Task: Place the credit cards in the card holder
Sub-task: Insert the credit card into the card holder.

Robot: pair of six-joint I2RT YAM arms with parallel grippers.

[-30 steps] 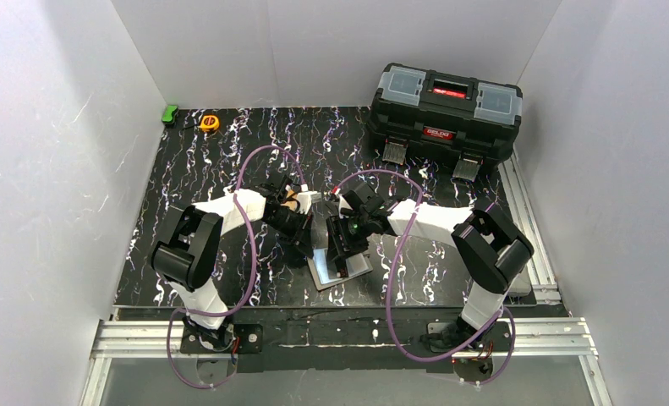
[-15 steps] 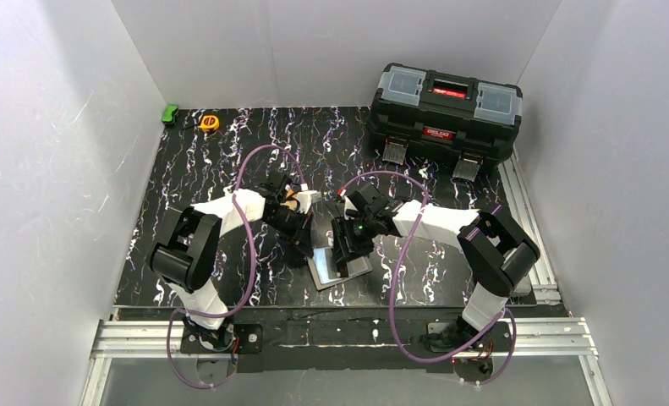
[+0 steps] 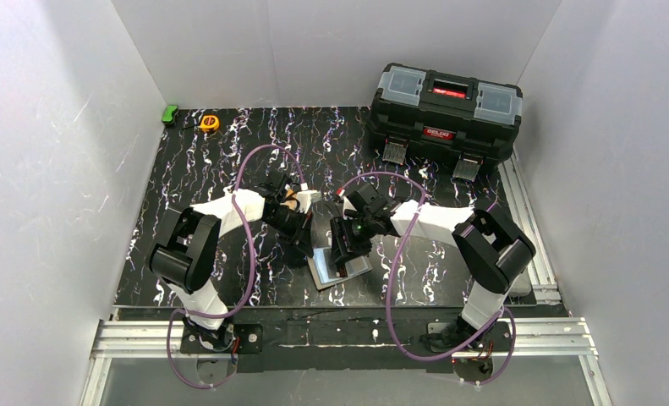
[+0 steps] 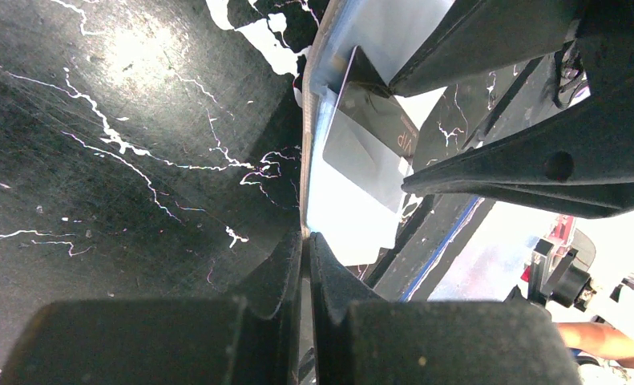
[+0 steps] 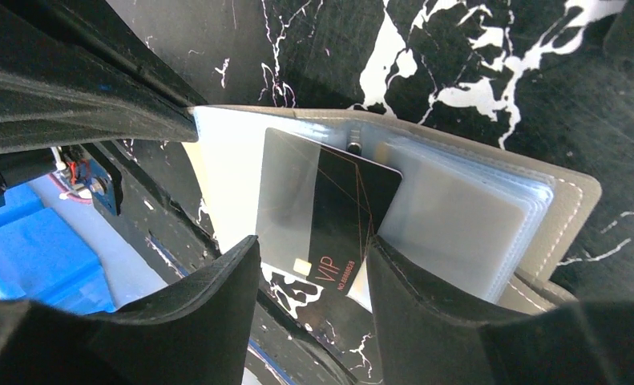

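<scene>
Both arms: elbows bent, wrists turned inward, meeting mid-tabletop (image 3: 229,144). Left pincer (image 4: 305,237): closed tight on the raised cover edge of the open card holder (image 5: 574,200). Right pincer (image 5: 312,249): fingers still apart, closing on a black credit card (image 5: 353,208), which sits half inside a clear pocket.

Bright, even light is filling the overhead view. In the left wrist view the card holder (image 4: 341,216) is blowing out to white, glare is shining off the table (image 4: 129,48) left of it, and the dark foreground below it is blurring.
</scene>
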